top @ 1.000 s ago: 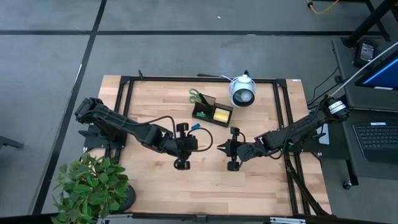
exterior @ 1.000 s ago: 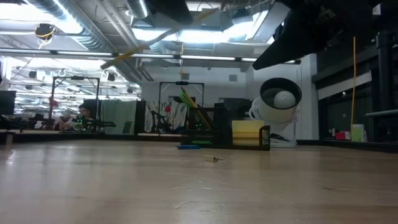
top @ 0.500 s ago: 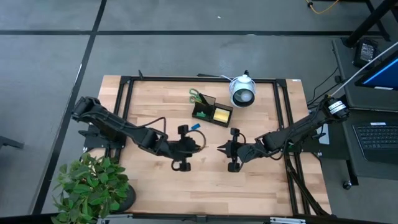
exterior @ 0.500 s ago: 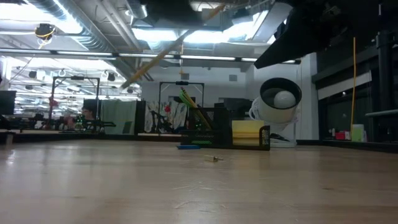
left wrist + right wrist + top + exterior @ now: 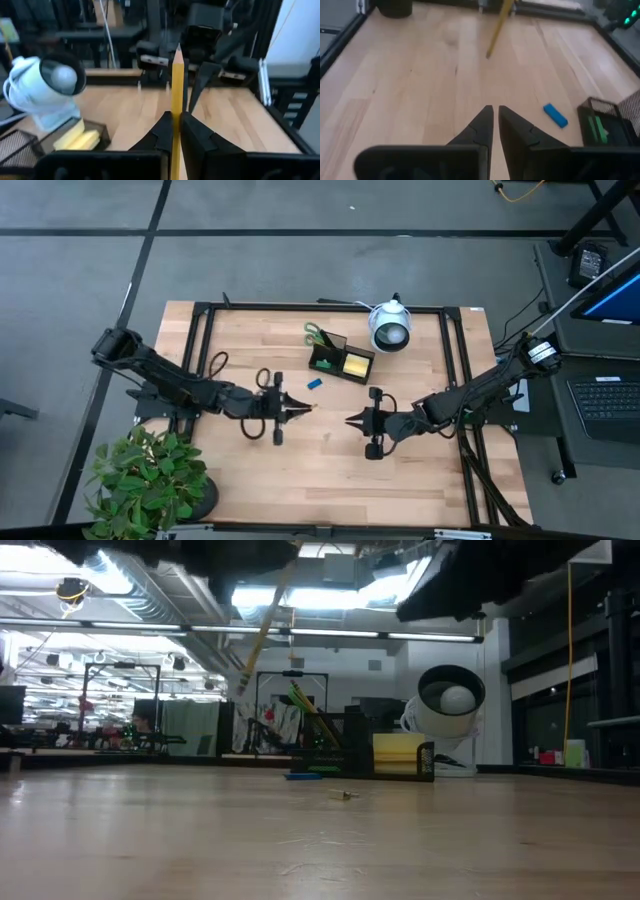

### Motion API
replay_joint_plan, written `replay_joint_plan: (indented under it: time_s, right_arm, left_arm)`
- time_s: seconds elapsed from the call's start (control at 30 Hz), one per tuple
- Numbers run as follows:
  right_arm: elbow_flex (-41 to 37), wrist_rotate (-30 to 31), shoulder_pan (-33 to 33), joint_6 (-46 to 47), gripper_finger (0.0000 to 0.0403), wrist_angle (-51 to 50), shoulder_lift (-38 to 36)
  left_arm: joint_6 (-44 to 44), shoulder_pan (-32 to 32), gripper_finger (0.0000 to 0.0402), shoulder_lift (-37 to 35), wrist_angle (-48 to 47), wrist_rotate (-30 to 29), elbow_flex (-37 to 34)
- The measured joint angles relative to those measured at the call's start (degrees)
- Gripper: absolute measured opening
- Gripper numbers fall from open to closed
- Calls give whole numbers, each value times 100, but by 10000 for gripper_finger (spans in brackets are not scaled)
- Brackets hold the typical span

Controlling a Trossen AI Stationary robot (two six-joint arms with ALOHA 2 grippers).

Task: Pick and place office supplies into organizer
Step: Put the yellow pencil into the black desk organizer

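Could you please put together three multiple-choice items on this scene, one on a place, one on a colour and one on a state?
1. Where does the small blue piece lie?
A. in the organizer
B. on the bare table, near the organizer
C. under the plant

2. What colour is the sticky-note pad in the organizer?
A. yellow
B. red
C. white

3. What is the left gripper doing?
A. standing open over the table
B. clamped on a pencil
C. gripping the scissors

Answers:
1. B: the high view shows it on bare wood beside the organizer.
2. A: the pad shows yellow in the high and low views.
3. B: the left wrist view shows the fingers closed on the pencil's shaft.
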Motion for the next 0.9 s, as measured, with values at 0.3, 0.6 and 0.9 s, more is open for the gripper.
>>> replay_joint_plan:
  time_s: [0.3,0.6,0.9]
  right_arm:
    - [-506,259,-58,301,35,906,0]
    - [-1328,953,-242,239,35,2199,-165]
    - [-1351,949,-451,264,35,2175,-175]
  left_arm:
    - [468,345,17,0,1513,266,-619]
    - [663,993,17,3,1935,323,-622]
    - [792,1925,17,779,3452,854,-604]
